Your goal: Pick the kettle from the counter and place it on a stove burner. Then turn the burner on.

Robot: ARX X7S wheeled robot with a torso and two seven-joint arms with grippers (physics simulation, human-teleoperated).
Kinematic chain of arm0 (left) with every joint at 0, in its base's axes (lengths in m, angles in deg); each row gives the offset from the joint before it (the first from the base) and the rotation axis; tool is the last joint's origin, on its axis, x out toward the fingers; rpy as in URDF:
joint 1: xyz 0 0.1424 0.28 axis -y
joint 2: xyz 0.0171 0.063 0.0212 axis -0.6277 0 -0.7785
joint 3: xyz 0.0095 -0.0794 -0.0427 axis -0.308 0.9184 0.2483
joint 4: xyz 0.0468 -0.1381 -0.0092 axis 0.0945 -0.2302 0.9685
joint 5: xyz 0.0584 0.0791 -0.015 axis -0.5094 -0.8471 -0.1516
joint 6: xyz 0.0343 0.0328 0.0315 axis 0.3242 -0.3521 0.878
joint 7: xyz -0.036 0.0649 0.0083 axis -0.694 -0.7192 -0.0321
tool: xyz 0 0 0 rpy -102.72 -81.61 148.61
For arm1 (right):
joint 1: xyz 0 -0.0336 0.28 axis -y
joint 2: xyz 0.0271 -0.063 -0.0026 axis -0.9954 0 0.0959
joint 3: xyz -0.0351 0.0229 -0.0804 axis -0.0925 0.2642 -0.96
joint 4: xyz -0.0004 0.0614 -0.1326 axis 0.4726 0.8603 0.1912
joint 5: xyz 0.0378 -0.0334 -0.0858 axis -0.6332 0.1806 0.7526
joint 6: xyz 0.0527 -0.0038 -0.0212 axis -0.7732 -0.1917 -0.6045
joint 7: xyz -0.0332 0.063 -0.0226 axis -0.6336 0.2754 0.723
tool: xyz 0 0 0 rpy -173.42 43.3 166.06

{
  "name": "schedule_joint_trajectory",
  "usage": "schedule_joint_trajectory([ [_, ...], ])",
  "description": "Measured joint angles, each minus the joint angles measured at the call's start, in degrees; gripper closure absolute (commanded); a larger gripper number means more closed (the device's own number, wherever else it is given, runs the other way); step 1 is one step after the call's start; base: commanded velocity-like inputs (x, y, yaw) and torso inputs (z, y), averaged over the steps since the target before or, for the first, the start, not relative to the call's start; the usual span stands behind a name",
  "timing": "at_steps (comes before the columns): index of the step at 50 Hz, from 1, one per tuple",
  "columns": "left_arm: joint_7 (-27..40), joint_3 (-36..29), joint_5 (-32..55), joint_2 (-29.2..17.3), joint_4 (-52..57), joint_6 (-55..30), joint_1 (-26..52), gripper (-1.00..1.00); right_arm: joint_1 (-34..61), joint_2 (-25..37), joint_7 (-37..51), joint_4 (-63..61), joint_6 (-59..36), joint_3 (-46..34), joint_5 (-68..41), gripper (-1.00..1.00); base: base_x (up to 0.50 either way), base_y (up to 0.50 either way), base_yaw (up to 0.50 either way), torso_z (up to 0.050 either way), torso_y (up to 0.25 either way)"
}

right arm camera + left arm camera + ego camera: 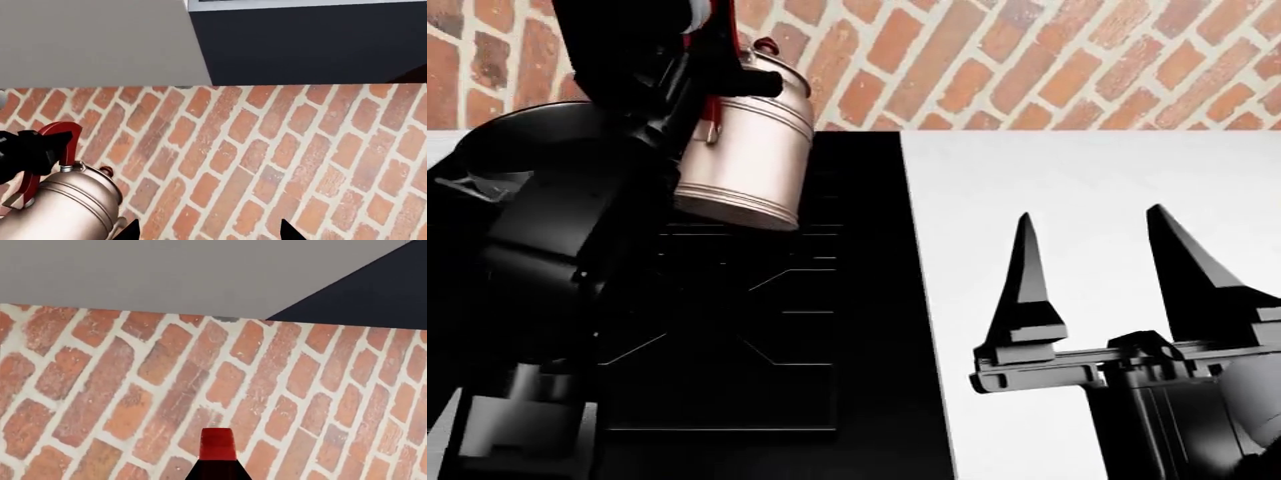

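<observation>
The copper-pink kettle (741,150) hangs tilted in the air over the back of the black range, above a stove burner grate (761,300). My left gripper (703,70) is shut on its red handle (217,444). The right wrist view also shows the kettle (60,212), its red handle (63,137) and my left gripper (27,152) on it. My right gripper (1094,255) is open and empty over the white counter (1068,170), right of the range; its tips (208,232) face the brick wall.
A brick wall (1028,60) runs behind the range and counter. A dark grey rounded shape (507,135) sits at the range's left, mostly hidden by my left arm. A dark hood (307,45) and grey cabinet (93,40) hang above.
</observation>
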Motion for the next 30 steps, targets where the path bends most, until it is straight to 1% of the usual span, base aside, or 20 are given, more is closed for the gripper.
schedule_joint_trajectory([
  [6, -0.4, -0.1, -0.3, 0.2, -1.6, 1.5, -0.8, 1.0, 0.0, -0.4, -0.7, 1.2, 0.5, -0.1, -0.2, -1.0, 0.0, 0.0, 0.0, 0.0, 0.002],
  [15, 0.1, 0.7, 0.6, -0.7, 0.0, 1.9, -3.5, 1.0, 0.0, -0.8, -1.1, 1.8, 0.7, -0.4, -0.3, -1.0, 0.0, 0.0, 0.0, 0.0, 0.0],
  [24, 0.4, 2.4, 1.9, -1.8, 3.5, 2.4, -6.3, 1.0, 0.1, -1.1, -1.3, 2.3, 0.9, -0.6, -0.3, -1.0, 0.0, 0.0, 0.0, 0.0, 0.0],
  [30, 0.6, 3.9, 3.2, -2.9, 7.7, 2.6, -9.6, 1.0, 0.0, -1.1, -1.5, 2.6, 1.2, -0.6, -0.3, -1.0, 0.0, 0.0, 0.0, 0.0, 0.0],
])
